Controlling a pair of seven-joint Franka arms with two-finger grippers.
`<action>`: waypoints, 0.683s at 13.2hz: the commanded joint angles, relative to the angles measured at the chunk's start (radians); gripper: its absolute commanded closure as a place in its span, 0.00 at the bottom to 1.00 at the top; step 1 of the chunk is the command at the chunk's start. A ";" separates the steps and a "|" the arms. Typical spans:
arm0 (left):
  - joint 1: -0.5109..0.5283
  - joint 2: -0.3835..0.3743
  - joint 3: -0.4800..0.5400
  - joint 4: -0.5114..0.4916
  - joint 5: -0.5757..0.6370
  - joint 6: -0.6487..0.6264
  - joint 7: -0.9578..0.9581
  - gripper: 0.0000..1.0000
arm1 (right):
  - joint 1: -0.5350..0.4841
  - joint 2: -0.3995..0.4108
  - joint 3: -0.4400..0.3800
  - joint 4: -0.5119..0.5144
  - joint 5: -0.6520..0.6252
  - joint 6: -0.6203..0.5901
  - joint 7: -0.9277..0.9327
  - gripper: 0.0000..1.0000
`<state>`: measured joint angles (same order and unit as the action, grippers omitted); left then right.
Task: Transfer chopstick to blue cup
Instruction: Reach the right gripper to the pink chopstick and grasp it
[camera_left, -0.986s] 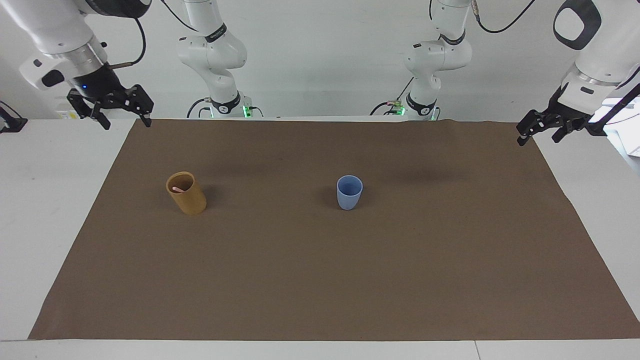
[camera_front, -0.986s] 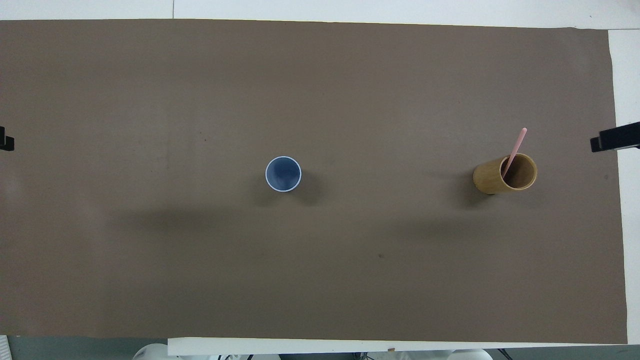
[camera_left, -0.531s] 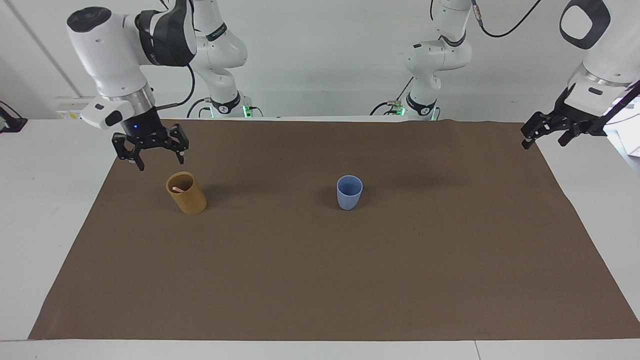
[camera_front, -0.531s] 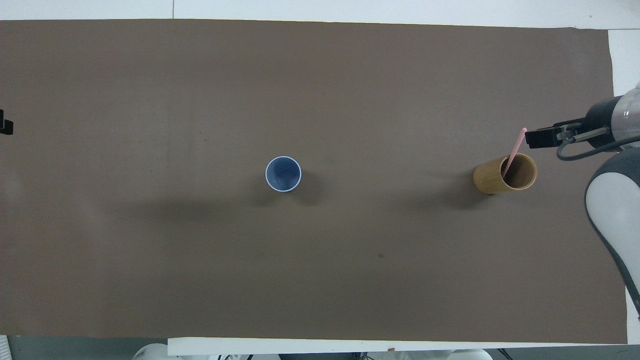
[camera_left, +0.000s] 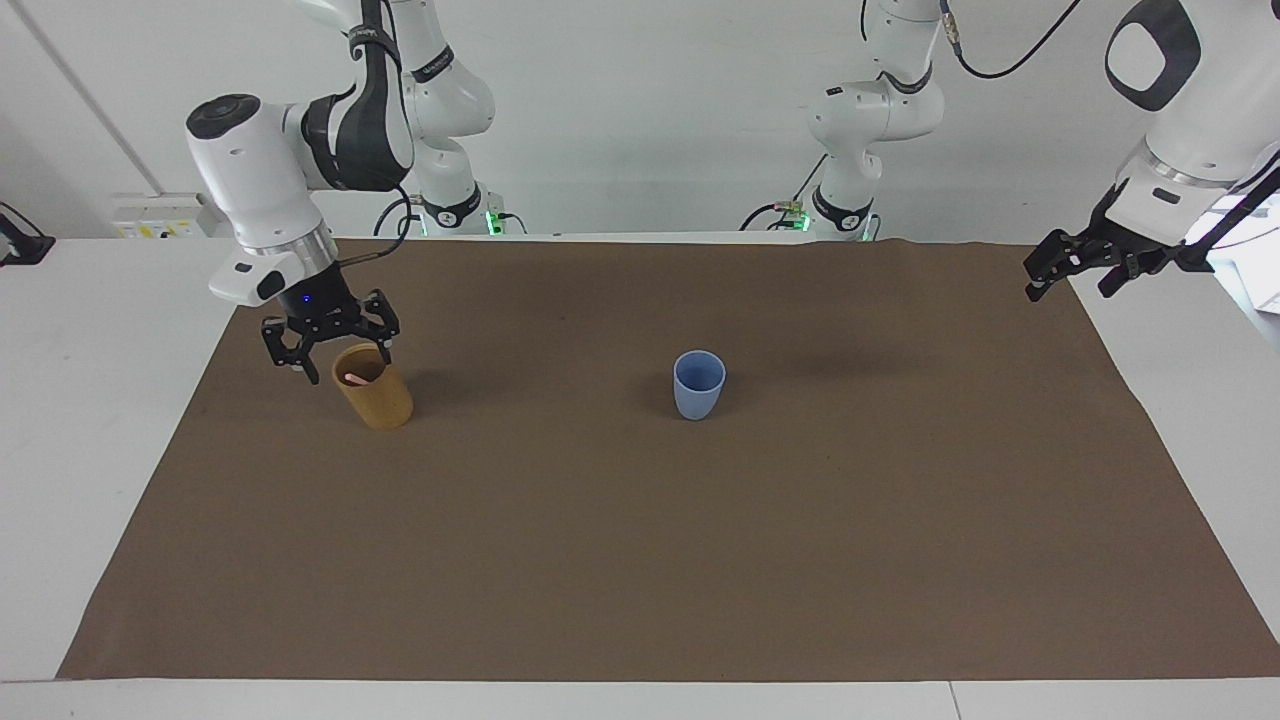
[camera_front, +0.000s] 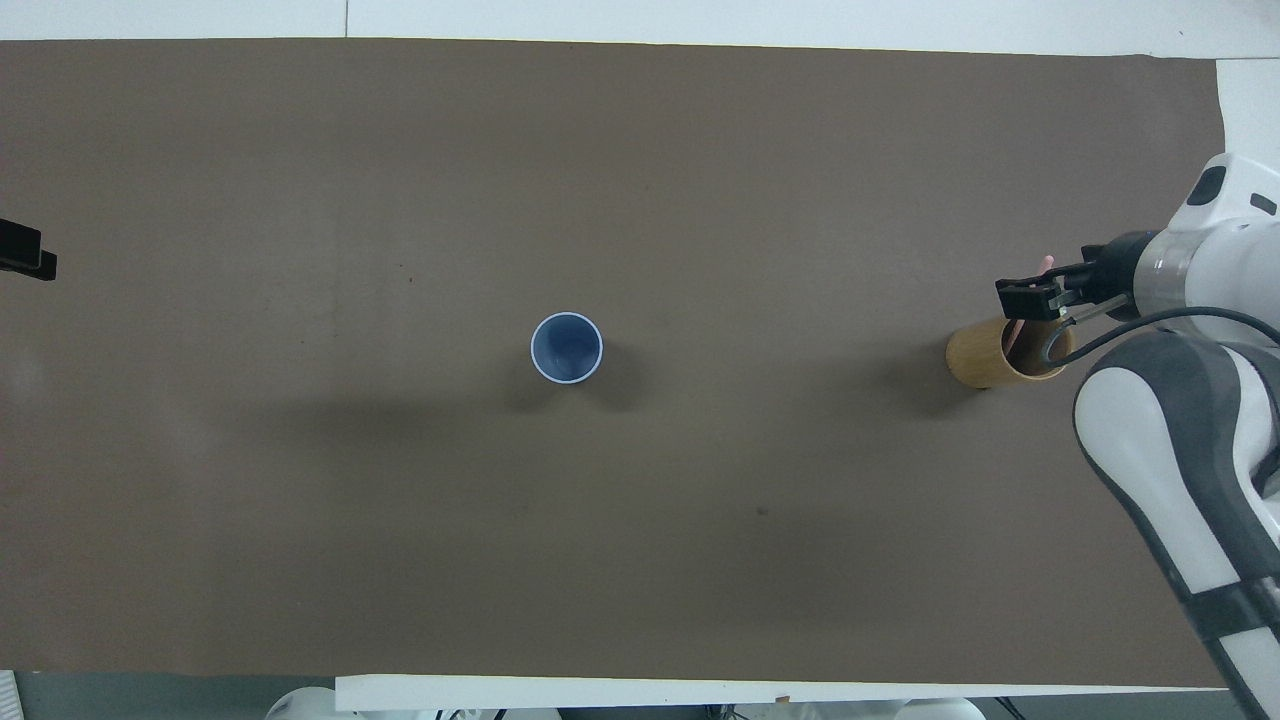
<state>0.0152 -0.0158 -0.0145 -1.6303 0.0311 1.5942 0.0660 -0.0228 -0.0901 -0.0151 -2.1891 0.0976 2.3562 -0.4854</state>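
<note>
2 robot arms, 2 cups and 1 thin pink stick on a brown mat

The brown mat covers most of the table; the right gripper hangs just over the tan cup, its fingers spread wide, holding nothing; the left gripper waits over the mat's edge at the left arm's end, fingers wide too; the blue cup stands upright mid-mat, well apart from the tan cup; the chopstick sits inside the tan cup.

No readable text, labels, brands, numbers or signs on anything in view.
</note>
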 joint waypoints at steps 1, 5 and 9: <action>-0.011 -0.018 0.008 -0.017 0.016 -0.008 -0.006 0.00 | -0.014 0.006 0.004 -0.029 0.022 0.032 -0.054 0.08; -0.009 -0.018 0.007 -0.017 0.016 -0.008 -0.006 0.00 | -0.014 -0.002 0.004 -0.037 0.022 -0.017 -0.053 0.33; -0.009 -0.018 0.007 -0.017 0.016 -0.008 -0.006 0.00 | -0.036 -0.008 0.004 -0.029 0.024 -0.107 -0.050 0.50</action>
<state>0.0153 -0.0159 -0.0144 -1.6303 0.0312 1.5942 0.0660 -0.0419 -0.0744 -0.0156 -2.2066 0.0979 2.2847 -0.5078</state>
